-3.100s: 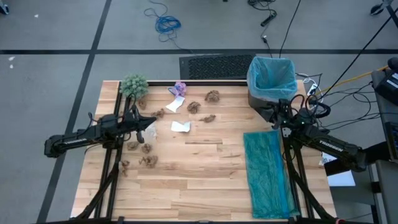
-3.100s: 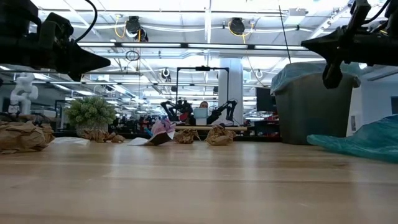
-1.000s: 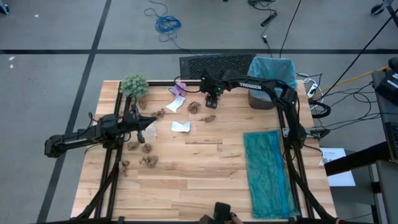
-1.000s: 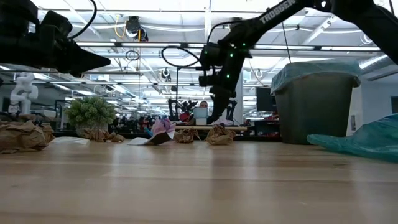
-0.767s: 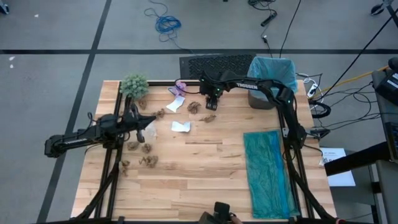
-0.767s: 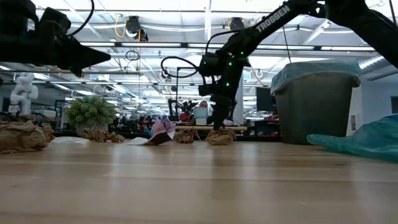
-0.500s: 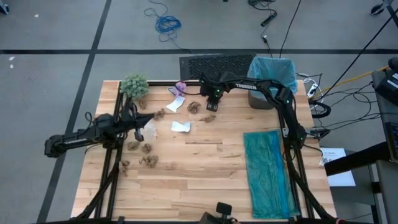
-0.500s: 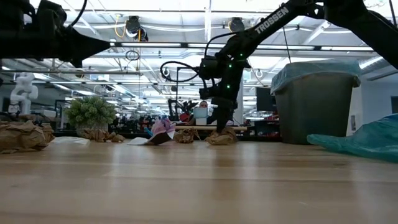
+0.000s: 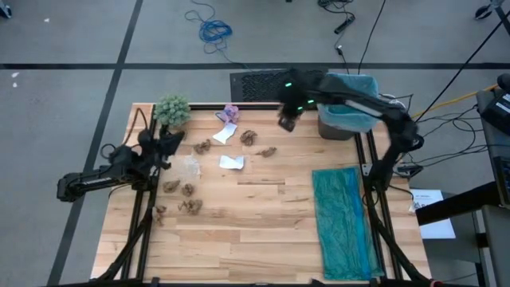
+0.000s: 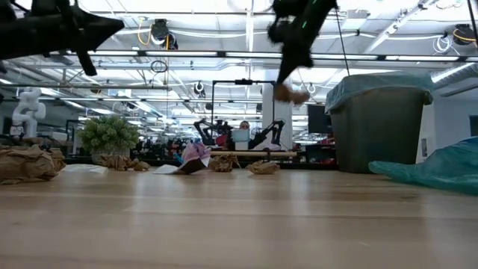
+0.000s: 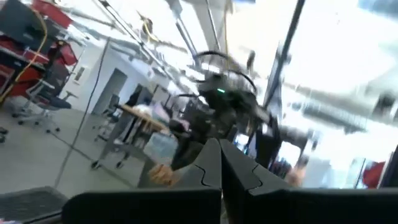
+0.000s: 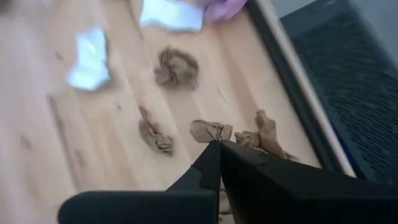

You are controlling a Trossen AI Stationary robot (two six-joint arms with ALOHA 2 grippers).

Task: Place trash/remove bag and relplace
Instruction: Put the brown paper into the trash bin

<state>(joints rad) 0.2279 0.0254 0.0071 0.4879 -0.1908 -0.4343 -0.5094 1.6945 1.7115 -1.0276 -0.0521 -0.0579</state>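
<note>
Bin (image 9: 348, 118) is what matters here imo: it sits at the far right corner of the counter (image 9: 263, 219), lined w/ the light blue bag (image 9: 351, 89), and it lies just to the right of the right hand (image 9: 288, 119).

Right hand is up in the air over the far edge of the counter, pinched shut on a brown wad (image 10: 290, 94). You can see the scrap poking out past the fingertips in the right wrist view (image 12: 239, 135) and dangling under the hand in the low view. So the coming move is prob a short sideways carry to the right, then let go over the bag's mouth. The wad hangs roughly level w/ the bin rim in the low view, so I'd guess it needs a bit more height to clear the lip, can't be sure tho.

Rest of the trash (image 9: 249, 136) sits scattered over the far left half of the counter: brown wads, two white scraps (image 9: 232, 162), a purple piece (image 9: 231, 112) at the far edge. All of that lies left of the right hand, away from the bin.

Left hand (image 9: 170, 142) is closed, nothing in it afaict, still rising above the left side near the green plant (image 9: 171, 108). It's way further from the bin, so right arm is the obvious one for the drop.

Darker teal bag (image 9: 345, 219) lies flat along the right side, long axis running near-to-far.
</note>
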